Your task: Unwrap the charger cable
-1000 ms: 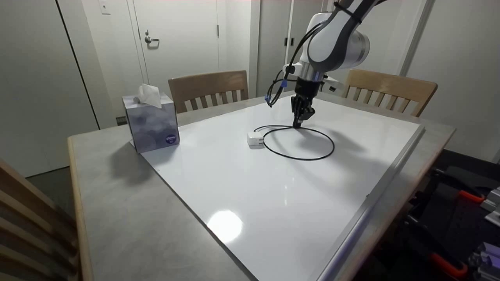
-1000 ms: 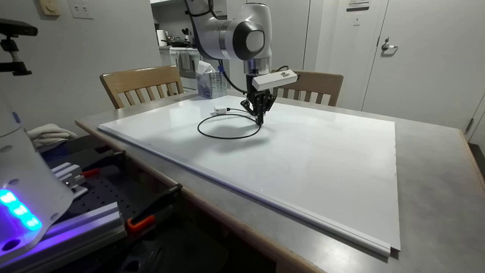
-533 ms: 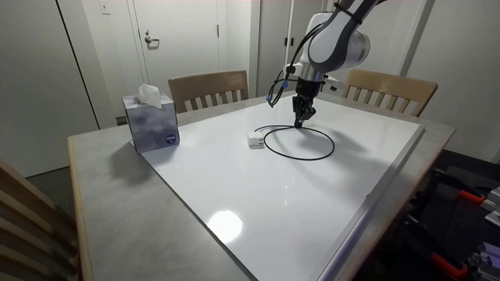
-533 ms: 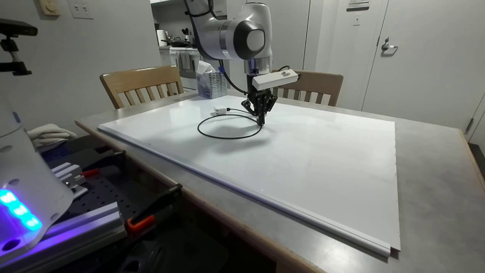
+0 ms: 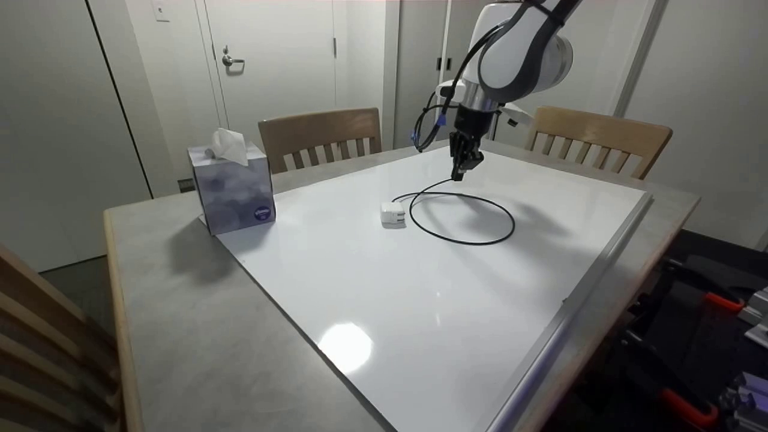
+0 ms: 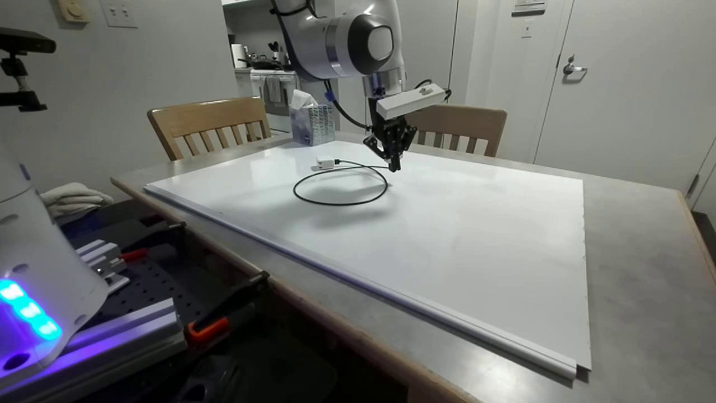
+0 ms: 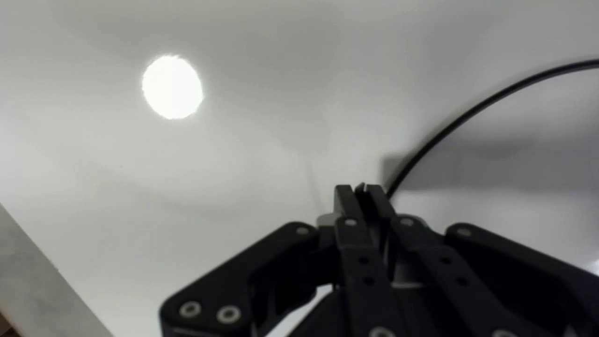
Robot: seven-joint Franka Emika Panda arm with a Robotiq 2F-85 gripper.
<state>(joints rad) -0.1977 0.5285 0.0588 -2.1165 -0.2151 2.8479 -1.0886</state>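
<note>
The pincer (image 7: 359, 191) pinches the charger cable (image 7: 468, 113), whose loop lies lower, off to one side.

The arm (image 5: 510, 63) hangs into both exterior views from the top, with a white, dark-trimmed, round joint (image 6: 359, 42) just above the wrist (image 6: 386, 84). The wrist leans slightly off the vertical, and below it the gripper (image 5: 457, 176) points downward along much the same slant. In the wrist view the two black fingers (image 7: 352, 234) converge, their tips pinched close together, while the linkages (image 7: 271, 248) splay out to either side. In an exterior view, blue lights (image 6: 29, 310) glow on the white base (image 6: 53, 246)
</note>
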